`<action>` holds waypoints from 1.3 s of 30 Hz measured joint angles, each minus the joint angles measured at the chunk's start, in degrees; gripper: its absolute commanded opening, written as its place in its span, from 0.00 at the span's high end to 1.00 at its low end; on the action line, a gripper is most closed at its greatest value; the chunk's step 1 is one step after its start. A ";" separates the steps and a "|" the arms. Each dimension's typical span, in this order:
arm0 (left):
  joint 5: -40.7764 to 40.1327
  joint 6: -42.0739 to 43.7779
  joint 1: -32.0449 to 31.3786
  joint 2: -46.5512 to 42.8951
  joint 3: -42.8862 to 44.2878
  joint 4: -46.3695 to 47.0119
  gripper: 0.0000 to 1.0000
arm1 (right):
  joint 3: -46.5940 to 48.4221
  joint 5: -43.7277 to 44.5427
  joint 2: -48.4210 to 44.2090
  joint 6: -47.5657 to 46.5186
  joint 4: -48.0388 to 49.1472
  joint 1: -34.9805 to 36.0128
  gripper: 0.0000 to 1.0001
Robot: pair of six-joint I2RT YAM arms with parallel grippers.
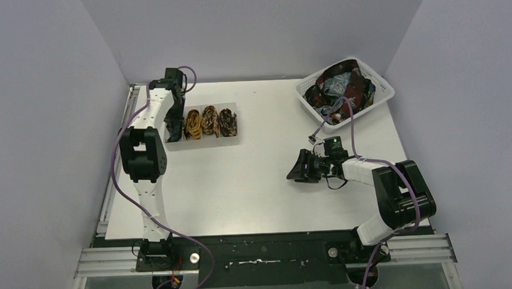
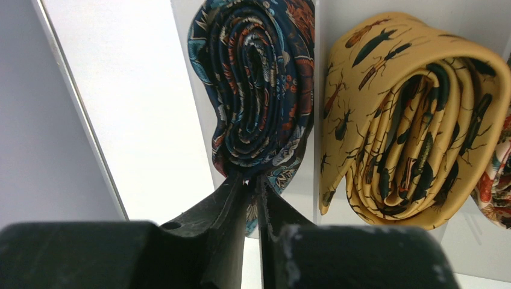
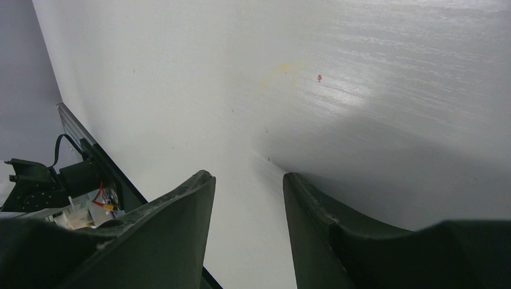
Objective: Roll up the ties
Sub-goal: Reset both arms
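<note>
Left fingers (image 2: 246, 188) clamp the coiled navy tie (image 2: 256, 84), upright just beyond their tips; right fingers (image 3: 202, 189) gape, far off.

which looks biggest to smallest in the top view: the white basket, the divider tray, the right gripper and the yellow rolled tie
1. white basket
2. divider tray
3. right gripper
4. yellow rolled tie
The gripper may sit nearer the camera than the tie, so its rank above the tie is less sure.
</note>
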 measured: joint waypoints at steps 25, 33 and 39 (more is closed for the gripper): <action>6.69 -6.25 -0.13 -27.96 -16.15 9.44 0.28 | 6.25 4.02 -13.79 -3.96 -10.10 0.02 0.26; 13.09 -9.94 0.85 -39.19 -32.83 13.77 0.11 | 14.08 9.73 -18.47 -7.17 -15.89 -0.02 0.10; 18.78 -16.68 0.98 -53.51 -44.22 15.34 0.03 | 21.64 16.70 -19.04 -10.14 -21.16 -0.07 0.00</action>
